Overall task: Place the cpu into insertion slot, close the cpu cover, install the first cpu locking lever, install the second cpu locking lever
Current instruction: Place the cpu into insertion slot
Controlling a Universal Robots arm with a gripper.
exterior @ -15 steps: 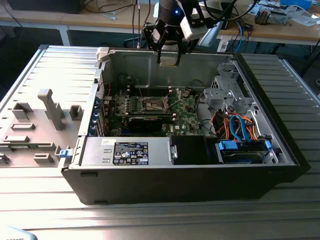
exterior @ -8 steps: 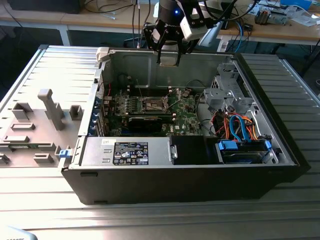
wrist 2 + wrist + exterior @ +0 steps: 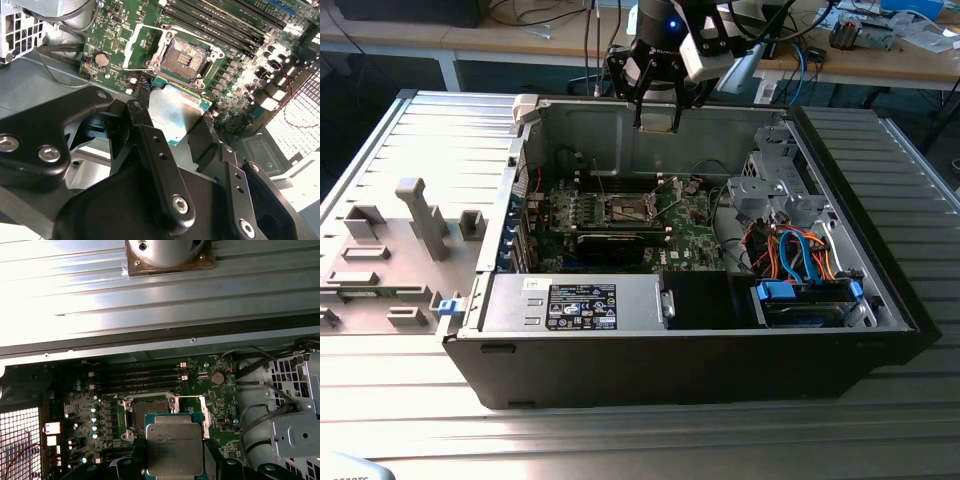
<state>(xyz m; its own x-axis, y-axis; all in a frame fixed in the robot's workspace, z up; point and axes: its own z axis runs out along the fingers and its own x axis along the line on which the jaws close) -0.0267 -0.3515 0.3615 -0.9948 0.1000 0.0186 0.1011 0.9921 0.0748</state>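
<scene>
The tool is clamped on the cpu by its edges. It holds the chip flat above the board, likely to match the bare slot.

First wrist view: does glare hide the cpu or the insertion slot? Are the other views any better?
First wrist view: glare washes out the ribbed table, but the cpu and insertion slot are evenly lit; second wrist view: the vent mesh is blown out white; exterior view: the motherboard sits shaded inside the case.
</scene>
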